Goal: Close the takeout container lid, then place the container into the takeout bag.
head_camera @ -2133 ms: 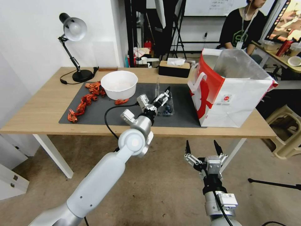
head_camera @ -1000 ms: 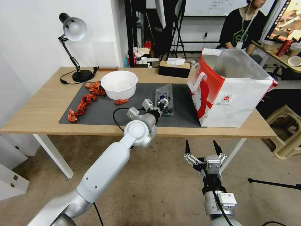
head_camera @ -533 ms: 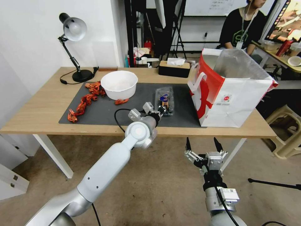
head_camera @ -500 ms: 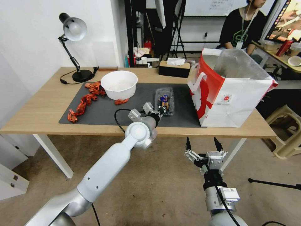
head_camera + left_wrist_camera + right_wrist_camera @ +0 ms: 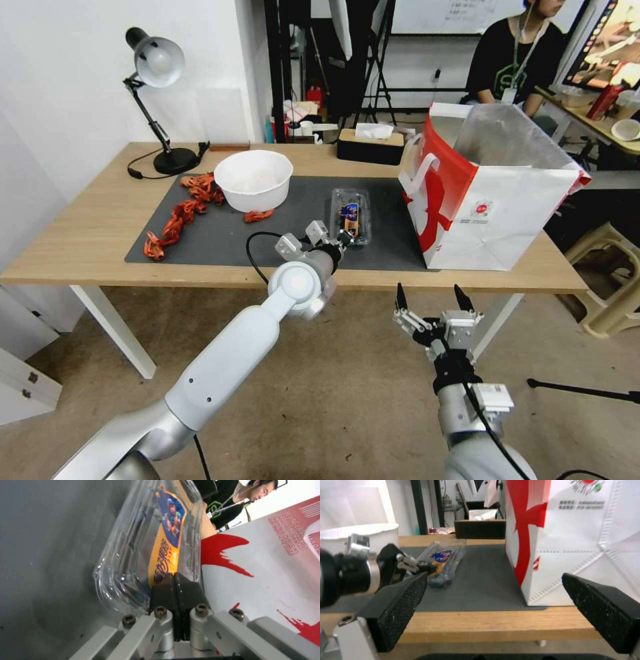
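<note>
Left gripper [image 5: 173, 580]: jaws pressed together, tips on the lid [image 5: 349, 208] of the takeout container [image 5: 351, 231].
Right gripper [image 5: 430, 300]: jaws wide, in front of the desk [image 5: 87, 233].

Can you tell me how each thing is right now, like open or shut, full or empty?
Clear plastic takeout container: flat on the dark mat, berries inside.
Clear lid with blue-yellow sticker: folded down over the container.
White-and-red paper takeout bag: upright, mouth open.
Round white bowl: upright.
Left pincer: shut, tips on the lid's near end.
Right pincer: open, in front of the table edge.
</note>
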